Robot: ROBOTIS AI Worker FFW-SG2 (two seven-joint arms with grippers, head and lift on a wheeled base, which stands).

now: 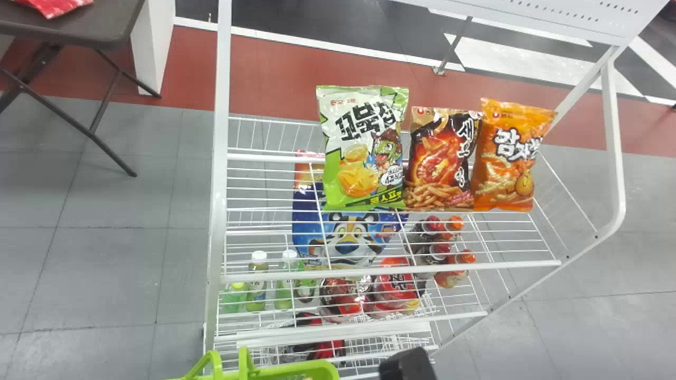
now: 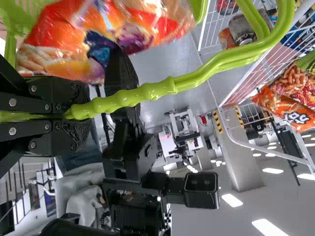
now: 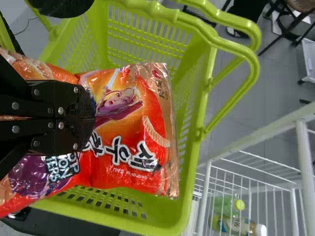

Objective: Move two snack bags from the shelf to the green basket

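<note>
Green basket (image 3: 199,115): wide mouth, slatted walls, and a red-orange snack bag (image 3: 152,167) right over the opening!
Wire shelf (image 1: 369,271): three bags lined up on top, a green-and-white one (image 1: 335,179), a dark red-brown one (image 1: 435,163), an orange one (image 1: 504,174).
Lower tiers: a big blue bag (image 1: 309,221), capped bottles (image 1: 257,285), red packs (image 1: 396,287).
Right gripper (image 3: 92,115): clenched, that red-orange bag pinched around its middle.
Left gripper (image 2: 81,114): clamped on the basket's green handle (image 2: 172,86), fingers tight.
Floor (image 1: 116,264): gray tiles, red band (image 1: 274,68) behind the shelf.
Folding table (image 1: 105,26): dark top, off left, red packet (image 1: 55,6) on it.
</note>
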